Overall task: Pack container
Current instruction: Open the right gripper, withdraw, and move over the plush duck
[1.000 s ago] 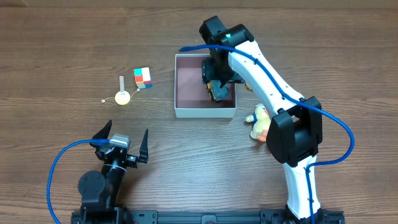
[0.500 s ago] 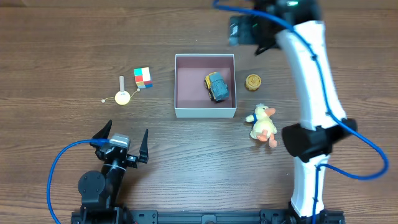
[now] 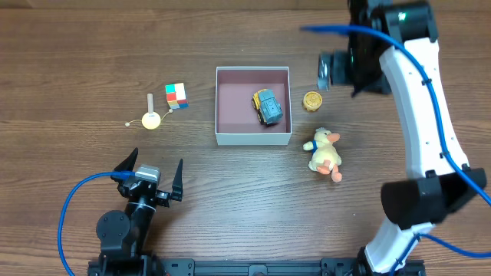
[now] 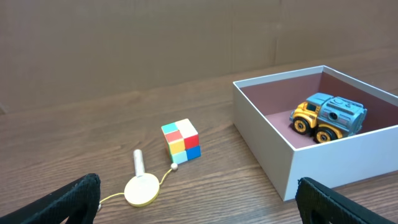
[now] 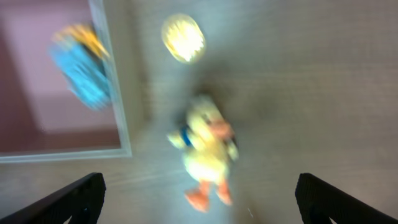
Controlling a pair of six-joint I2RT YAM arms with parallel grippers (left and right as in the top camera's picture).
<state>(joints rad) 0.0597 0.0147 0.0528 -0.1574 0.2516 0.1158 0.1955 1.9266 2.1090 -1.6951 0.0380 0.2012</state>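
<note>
Right gripper [image 3: 335, 70], jaws apart and empty, has left the toy truck [image 3: 267, 106] in the container [image 3: 253, 139] and swung right toward the duck [image 3: 324, 153], probably next; left gripper [image 3: 153, 173] idle, apart.

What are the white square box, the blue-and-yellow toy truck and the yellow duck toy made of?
White square box: likely cardboard, matte; thin flat walls, crisp edges, dull pink lining. Blue-and-yellow toy truck: probably hard plastic, slightly glossy, moulded detail. Yellow duck toy: looks like plush fabric, soft rounded outline; right wrist view too blurred to confirm.
</note>
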